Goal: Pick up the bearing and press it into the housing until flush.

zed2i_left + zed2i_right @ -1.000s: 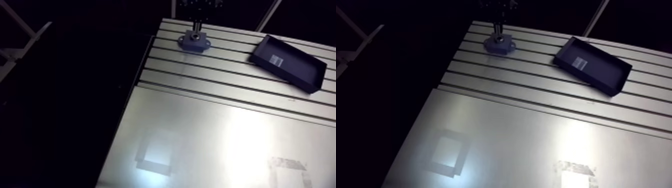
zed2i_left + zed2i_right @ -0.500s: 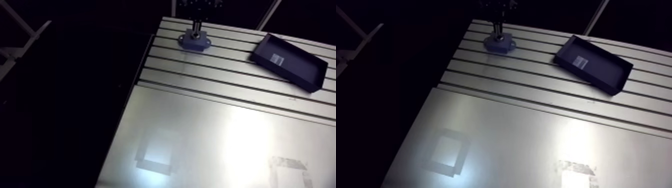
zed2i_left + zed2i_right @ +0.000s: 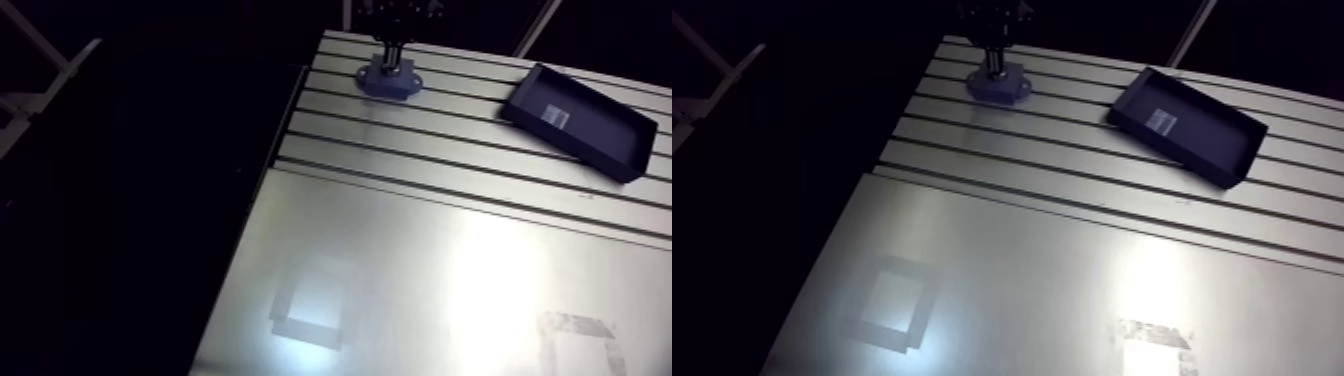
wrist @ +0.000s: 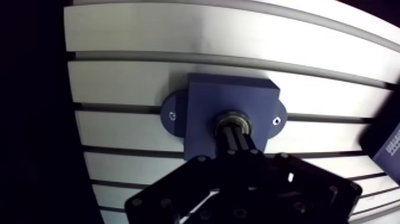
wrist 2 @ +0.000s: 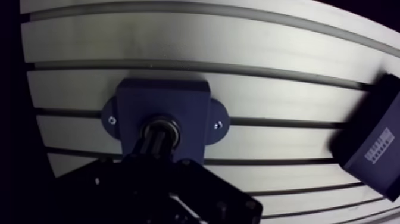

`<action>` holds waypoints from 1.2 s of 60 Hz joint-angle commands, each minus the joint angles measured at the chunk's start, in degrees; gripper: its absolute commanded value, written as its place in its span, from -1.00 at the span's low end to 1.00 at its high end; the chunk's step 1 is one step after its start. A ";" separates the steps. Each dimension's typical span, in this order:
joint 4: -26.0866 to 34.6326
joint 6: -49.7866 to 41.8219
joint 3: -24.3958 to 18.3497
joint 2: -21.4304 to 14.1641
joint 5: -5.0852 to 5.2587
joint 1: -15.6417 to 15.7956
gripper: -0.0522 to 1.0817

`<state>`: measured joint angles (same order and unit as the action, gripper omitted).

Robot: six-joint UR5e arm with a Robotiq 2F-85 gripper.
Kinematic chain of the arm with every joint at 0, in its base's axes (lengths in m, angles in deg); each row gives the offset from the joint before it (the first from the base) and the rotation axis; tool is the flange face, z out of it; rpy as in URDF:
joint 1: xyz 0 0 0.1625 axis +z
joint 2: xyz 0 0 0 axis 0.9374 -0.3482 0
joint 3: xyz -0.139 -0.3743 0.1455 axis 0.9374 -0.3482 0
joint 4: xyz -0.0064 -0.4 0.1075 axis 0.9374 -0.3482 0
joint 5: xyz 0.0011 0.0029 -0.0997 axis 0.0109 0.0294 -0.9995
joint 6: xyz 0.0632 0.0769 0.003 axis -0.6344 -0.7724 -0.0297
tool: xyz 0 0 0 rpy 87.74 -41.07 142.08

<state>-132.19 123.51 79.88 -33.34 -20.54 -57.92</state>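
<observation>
**Counter** (image 3: 430, 240), aluminium. The nearest part was a smooth sheet carrying 2 square tape outlines, 1 (image 3: 310, 312) toward the near left corner and 1 (image 3: 581, 337) toward the near right. Beyond the sheet lay a slotted section with parallel grooves running across.

**Tray** (image 3: 583, 122), dark, shallow, rectangular. It lay on the slotted section at the right and was set askew to the grooves. A small white label (image 3: 556, 118) showed on its floor. It was well apart from the housing.

**Housing** (image 4: 205, 101), blue block with 2 rounded ears and 1 screw head in each. It sat flat across the grooves near the counter's far left edge.

**Bearing** (image 4: 230, 117), metal ring. It was seated in the round bore on top of the housing. How deep it sat could not be told.

**Gripper** (image 4: 234, 134), black. It came straight down over the housing's centre. In the wrist view its 2 fingers (image 4: 239, 140) were drawn together into 1 narrow column, with no gap visible. The tips rested on the bearing inside its ring. They gripped nothing between them.
</observation>
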 commanded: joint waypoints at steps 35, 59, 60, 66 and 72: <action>-0.08 0.00 0.53 0.06 -0.10 -0.10 0.94; -0.09 0.00 0.45 -0.03 -0.10 0.08 0.94; -0.09 0.00 0.45 -0.03 -0.10 0.08 0.94; -0.09 0.00 0.45 -0.03 -0.10 0.08 0.94; -0.09 0.00 0.44 -0.03 -0.10 0.08 0.94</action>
<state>-132.27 123.51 80.38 -33.32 -20.63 -57.86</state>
